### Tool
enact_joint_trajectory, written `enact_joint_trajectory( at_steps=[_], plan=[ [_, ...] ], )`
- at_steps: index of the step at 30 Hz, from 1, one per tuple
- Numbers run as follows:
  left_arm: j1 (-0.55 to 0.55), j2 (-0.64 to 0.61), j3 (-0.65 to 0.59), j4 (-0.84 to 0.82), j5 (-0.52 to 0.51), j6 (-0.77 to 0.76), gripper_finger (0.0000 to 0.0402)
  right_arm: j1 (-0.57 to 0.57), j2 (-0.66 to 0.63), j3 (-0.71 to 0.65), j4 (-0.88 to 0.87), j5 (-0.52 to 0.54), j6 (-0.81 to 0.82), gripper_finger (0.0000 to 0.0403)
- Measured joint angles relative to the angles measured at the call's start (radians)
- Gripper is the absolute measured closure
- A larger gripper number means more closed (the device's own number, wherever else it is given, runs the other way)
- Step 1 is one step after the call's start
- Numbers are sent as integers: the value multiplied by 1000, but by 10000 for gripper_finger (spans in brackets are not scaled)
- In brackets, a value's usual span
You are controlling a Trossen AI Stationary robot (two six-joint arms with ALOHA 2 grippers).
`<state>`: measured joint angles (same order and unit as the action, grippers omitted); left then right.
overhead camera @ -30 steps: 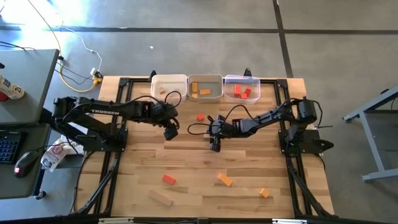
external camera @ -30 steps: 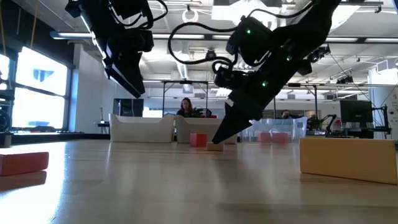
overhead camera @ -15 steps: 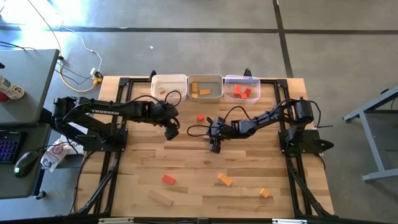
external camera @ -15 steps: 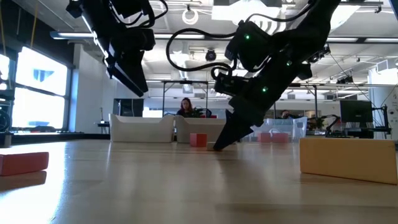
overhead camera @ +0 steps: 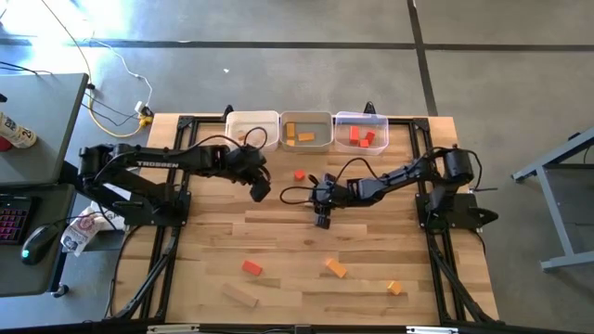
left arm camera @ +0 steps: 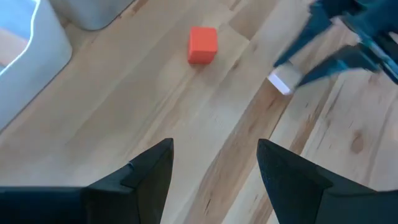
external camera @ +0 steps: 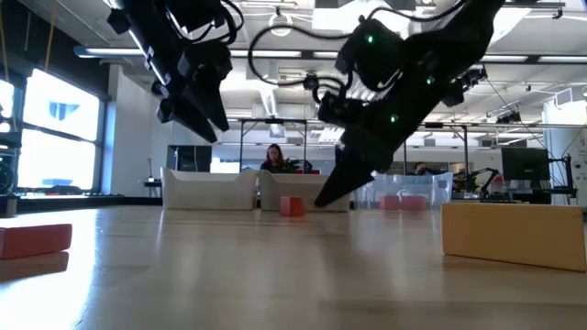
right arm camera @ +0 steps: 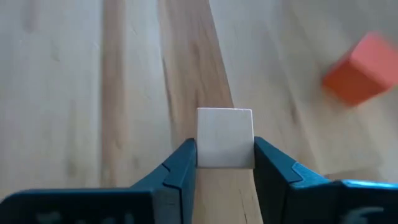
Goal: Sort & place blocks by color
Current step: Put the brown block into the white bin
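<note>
Right gripper point(right arm camera: 225, 167) clamped on a plain wood cube point(right arm camera: 224, 146) at mid-table, red cube point(right arm camera: 357, 76) nearby, left gripper point(left arm camera: 214, 165) spread open, empty, hovering near the bins point(overhead camera: 305, 130)

Cube point(right arm camera: 224, 137) between right pincer point(right arm camera: 224, 163) fingers (mid-table)

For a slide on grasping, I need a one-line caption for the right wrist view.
Right gripper closed on a plain light-wood cube above the wooden table, with a red cube lying nearby.
</note>
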<state>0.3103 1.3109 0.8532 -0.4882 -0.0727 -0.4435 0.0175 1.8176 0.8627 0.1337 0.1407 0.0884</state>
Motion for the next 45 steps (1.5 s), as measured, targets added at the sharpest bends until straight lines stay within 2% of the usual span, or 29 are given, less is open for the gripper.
enact_joint_trajectory(
  at_steps=[4, 10, 16, 30, 40, 45],
  plan=[
    [40, 0, 0, 39, 62, -28, 184, 22, -47, 0, 3, 33, -23, 305],
    [67, 0, 0, 127, 211, -60, 184, 51, -100, 1, 7, 110, -84, 305],
    [69, 0, 0, 205, 274, -130, 184, 73, -125, 1, 80, 203, -204, 305],
    [68, 0, 0, 312, 281, -201, 184, 83, -144, 2, 358, 293, -536, 305],
    [38, 0, 0, 454, 274, -209, 184, 60, -144, 2, 425, 329, -587, 305],
    [28, 0, 0, 469, 268, -200, 184, 61, -144, 2, 467, 330, -598, 305]
  ],
)
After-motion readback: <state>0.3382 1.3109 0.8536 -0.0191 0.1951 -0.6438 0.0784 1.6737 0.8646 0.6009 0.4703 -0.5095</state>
